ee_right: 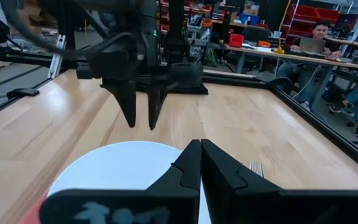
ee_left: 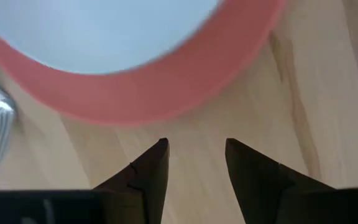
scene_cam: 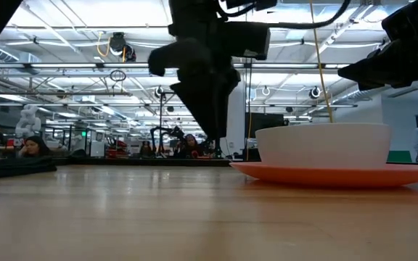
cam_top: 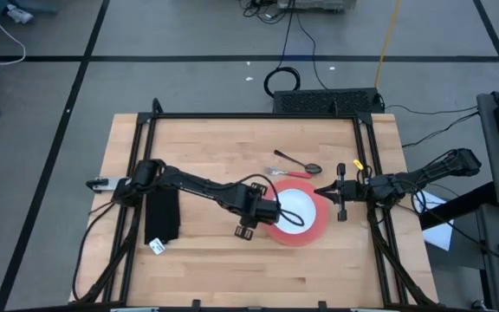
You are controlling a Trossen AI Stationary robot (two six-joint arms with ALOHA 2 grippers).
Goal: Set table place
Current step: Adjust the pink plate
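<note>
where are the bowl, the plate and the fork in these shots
white bowl [scene_cam: 324, 146]: low view, on its outer side wall
orange plate [cam_top: 317, 228]: high view, on its bare rim right of the bowl
fork [ee_left: 0, 125]: left wrist view, on its tines

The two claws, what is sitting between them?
In the high view, the white bowl on its red plate sits between the left claw and the right claw. The right wrist view shows the same bowl between them.

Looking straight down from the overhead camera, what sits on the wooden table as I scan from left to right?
Black cloth → left gripper → white bowl on an orange plate → right gripper. The spoon and fork lie behind the plate, overlapping it in the order.
</note>
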